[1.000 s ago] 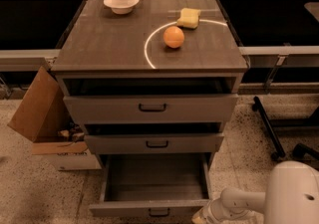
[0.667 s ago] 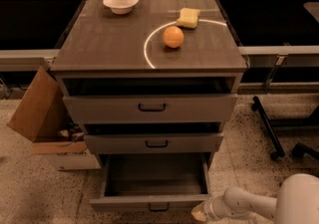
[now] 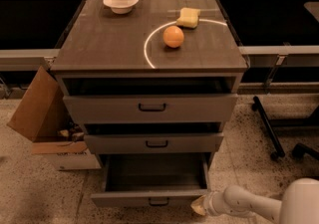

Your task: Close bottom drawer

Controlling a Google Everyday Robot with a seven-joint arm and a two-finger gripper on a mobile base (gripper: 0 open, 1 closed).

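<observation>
While the bottom drawer (image 3: 124,199) stands pulled out at the bottom centre of the frame, its grey box open to view, the claw (image 3: 199,206) sits at the lower right, just beside the drawer front's right end. The claw is closed. An orange (image 3: 173,36) rests on the bench (image 3: 114,44) above.

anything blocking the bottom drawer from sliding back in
Nothing visible does: the bottom drawer is pulled out with no contents showing in its box, and the tool sits by the right end of its front.
</observation>
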